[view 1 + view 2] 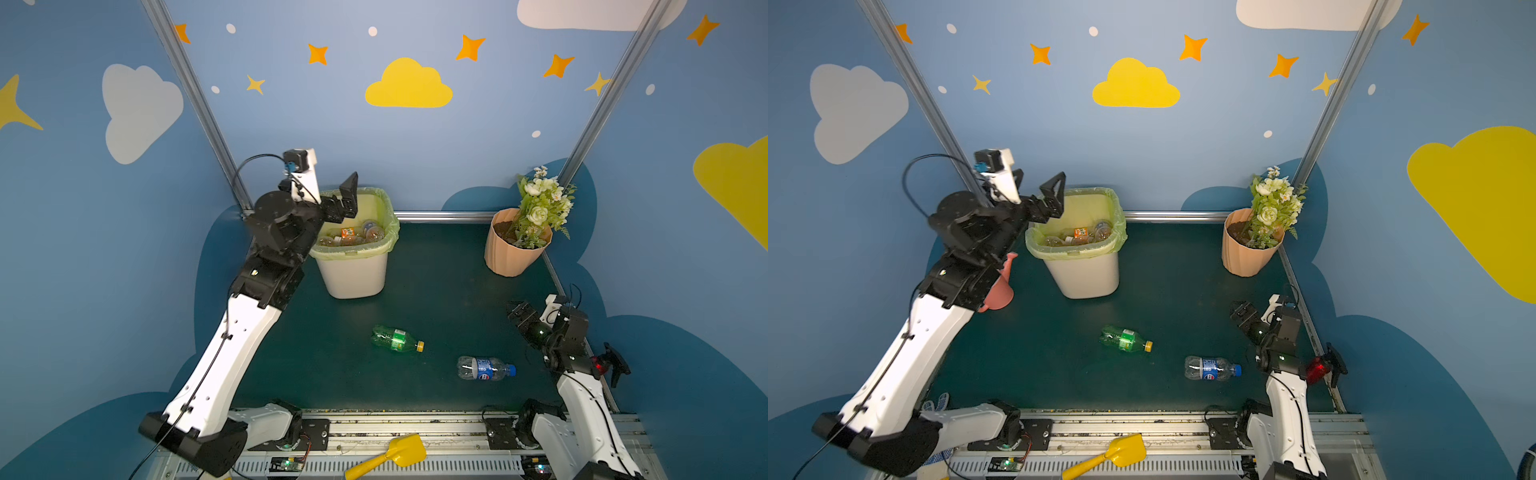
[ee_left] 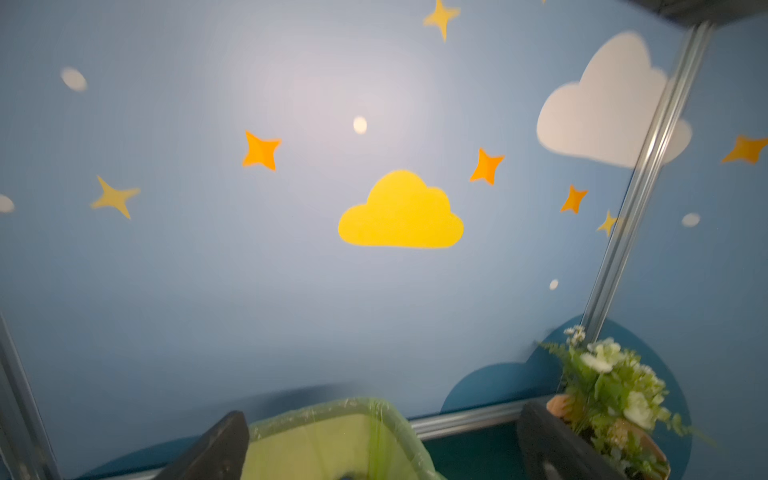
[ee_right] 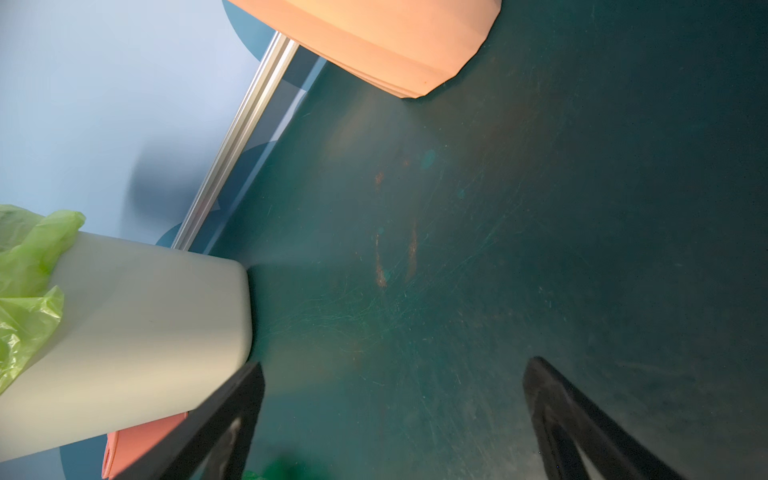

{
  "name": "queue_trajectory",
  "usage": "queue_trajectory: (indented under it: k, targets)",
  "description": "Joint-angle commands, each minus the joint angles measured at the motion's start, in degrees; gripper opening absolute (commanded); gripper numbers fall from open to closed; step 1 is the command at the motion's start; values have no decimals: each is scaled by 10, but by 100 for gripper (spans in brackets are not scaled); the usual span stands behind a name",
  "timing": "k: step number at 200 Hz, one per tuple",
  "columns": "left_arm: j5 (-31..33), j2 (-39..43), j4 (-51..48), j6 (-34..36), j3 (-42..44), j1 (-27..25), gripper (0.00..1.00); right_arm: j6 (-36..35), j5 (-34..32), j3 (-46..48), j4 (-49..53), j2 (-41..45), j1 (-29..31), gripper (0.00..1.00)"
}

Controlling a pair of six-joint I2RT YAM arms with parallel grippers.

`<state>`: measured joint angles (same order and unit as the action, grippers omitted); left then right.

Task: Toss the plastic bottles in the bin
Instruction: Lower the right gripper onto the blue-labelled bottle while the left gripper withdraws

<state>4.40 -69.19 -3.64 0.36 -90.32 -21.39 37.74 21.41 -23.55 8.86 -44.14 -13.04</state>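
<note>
The white bin (image 1: 357,274) (image 1: 1084,274) with a yellow-green liner stands at the back left, and several plastic bottles (image 1: 353,235) lie inside it. My left gripper (image 1: 1037,185) (image 2: 382,415) hangs open and empty over the bin's near-left rim (image 2: 374,405). A green bottle (image 1: 395,338) (image 1: 1125,338) lies on its side mid-table. To its right lies a clear bottle with a blue label (image 1: 484,368) (image 1: 1210,368). My right gripper (image 1: 517,311) (image 3: 397,365) stands open and empty at the right edge, behind the blue-label bottle. The bin's wall (image 3: 145,332) also shows in the right wrist view.
A peach flowerpot (image 1: 511,253) with white flowers stands at the back right. A pink watering can (image 1: 1000,286) sits left of the bin, half hidden by my left arm. A yellow shovel (image 1: 395,453) lies on the front rail.
</note>
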Motion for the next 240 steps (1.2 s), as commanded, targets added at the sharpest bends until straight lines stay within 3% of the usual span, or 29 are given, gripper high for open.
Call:
queue_trajectory:
  k: [1, 41, 70, 141, 178, 240]
  targets:
    - [4, 18, 8, -7, 37, 1, 100, 10, -21, -16, 34, 21, 1, 97]
    - [-8, 57, 24, -17, 123, -13, 100, 29, -47, -47, 122, 19, 4, 97]
    - [23, 84, 45, 0, 176, -44, 100, 43, -20, -81, 205, -4, 14, 97]
    - [59, 119, 40, 19, 222, -80, 100, 106, -27, -143, 387, -10, 84, 97]
    - [70, 120, 41, 28, 226, -92, 100, 211, -49, -145, 415, 20, 136, 97]
    - [85, 108, 60, 37, 240, -94, 100, 313, -77, -166, 539, 56, 196, 97]
